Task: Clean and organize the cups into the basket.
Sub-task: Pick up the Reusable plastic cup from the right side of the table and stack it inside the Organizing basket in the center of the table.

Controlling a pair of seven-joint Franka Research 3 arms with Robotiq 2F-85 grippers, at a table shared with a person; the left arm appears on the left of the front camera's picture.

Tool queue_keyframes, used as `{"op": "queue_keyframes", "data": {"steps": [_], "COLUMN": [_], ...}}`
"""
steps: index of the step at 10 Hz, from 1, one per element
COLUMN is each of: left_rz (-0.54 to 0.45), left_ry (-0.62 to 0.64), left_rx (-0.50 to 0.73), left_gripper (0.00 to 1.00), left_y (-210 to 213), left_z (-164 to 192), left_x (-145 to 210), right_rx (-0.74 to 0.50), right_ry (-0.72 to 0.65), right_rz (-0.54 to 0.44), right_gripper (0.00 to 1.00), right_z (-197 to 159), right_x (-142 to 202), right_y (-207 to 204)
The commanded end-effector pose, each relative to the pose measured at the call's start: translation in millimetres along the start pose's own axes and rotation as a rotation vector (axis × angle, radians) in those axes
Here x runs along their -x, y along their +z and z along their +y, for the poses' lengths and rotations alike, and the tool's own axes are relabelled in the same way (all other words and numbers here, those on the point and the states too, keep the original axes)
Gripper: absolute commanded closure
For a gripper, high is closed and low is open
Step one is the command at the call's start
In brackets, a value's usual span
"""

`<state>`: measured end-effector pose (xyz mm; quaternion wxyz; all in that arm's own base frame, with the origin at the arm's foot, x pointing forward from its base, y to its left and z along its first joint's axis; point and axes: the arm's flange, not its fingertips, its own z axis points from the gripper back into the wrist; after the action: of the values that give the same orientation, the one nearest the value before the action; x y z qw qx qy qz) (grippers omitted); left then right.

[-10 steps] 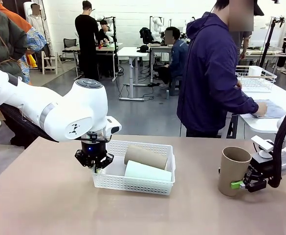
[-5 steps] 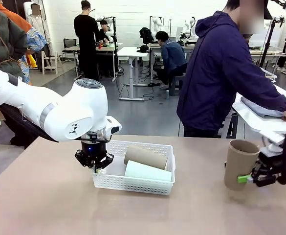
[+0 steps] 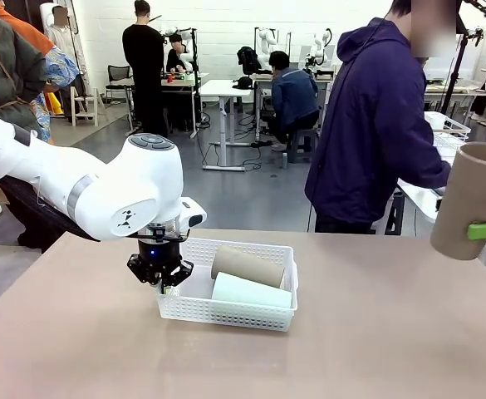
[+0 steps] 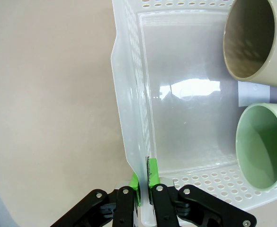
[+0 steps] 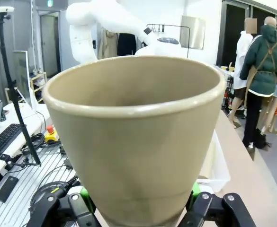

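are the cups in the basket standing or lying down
Lying down: the brown cup and green cup rest on their sides in the basket.

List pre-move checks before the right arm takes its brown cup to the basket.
1. Grip: right gripper clamps held cup, pads on both sides: ok.
2. Height: held cup off the table: ok.
3. Brace: left gripper pinches basket wall: ok.
4. Room: bare basket floor beside lying brown cup and mint cup: ok.
5. Hands of person off the path: cannot tell, hidden behind held cup.
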<state>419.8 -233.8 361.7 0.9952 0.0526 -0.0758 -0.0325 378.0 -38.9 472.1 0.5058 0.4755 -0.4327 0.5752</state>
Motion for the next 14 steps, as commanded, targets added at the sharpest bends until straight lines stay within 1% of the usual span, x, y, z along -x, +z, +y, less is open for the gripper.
{"op": "queue_keyframes", "data": {"steps": [1,2,6,7,9,10,11,12,14], "left_rz": [-0.002,-0.002,-0.002,-0.002,-0.002,-0.002,-0.002,-0.002,-0.002], "left_ry": [-0.013,-0.013,-0.013,-0.013,-0.013,-0.013,-0.013,-0.013,-0.013], "left_rx": [-0.008,-0.008,-0.008,-0.008,-0.008,-0.008,-0.008,-0.008,-0.008], "left_gripper": [1.00,1.00,1.00,1.00,1.00,1.00,1.00,1.00,1.00], "left_y": [-1.6,-1.6,-1.6,-1.6,-1.6,-1.6,-1.6,-1.6,-1.6], "left_z": [0.0,0.0,0.0,0.0,0.0,0.0,0.0,0.0,0.0], "left_x": [1.1,1.1,1.1,1.1,1.1,1.1,1.1,1.1,1.1], "right_rx": [0.023,0.000,0.000,0.006,0.051,0.017,0.014,0.059,0.039], "right_ry": [-0.037,0.000,0.000,-0.007,-0.111,-0.145,-0.201,-0.248,-0.296], "right_rz": [-0.016,0.000,0.000,0.003,0.227,0.344,0.421,0.480,0.580], "right_gripper": [1.00,1.00,1.00,0.19,0.19,0.19,0.19,0.19,0.19], "right_z": [-5.0,0.0,0.0,0.9,-34.0,-47.6,-59.9,-72.3,-88.9], "right_x": [15.6,0.0,0.0,-1.0,-61.1,-89.2,-105.4,-113.1,-109.7], "right_y": [-1.5,0.0,0.0,2.1,-60.7,-98.6,-128.2,-155.3,-212.2]}}
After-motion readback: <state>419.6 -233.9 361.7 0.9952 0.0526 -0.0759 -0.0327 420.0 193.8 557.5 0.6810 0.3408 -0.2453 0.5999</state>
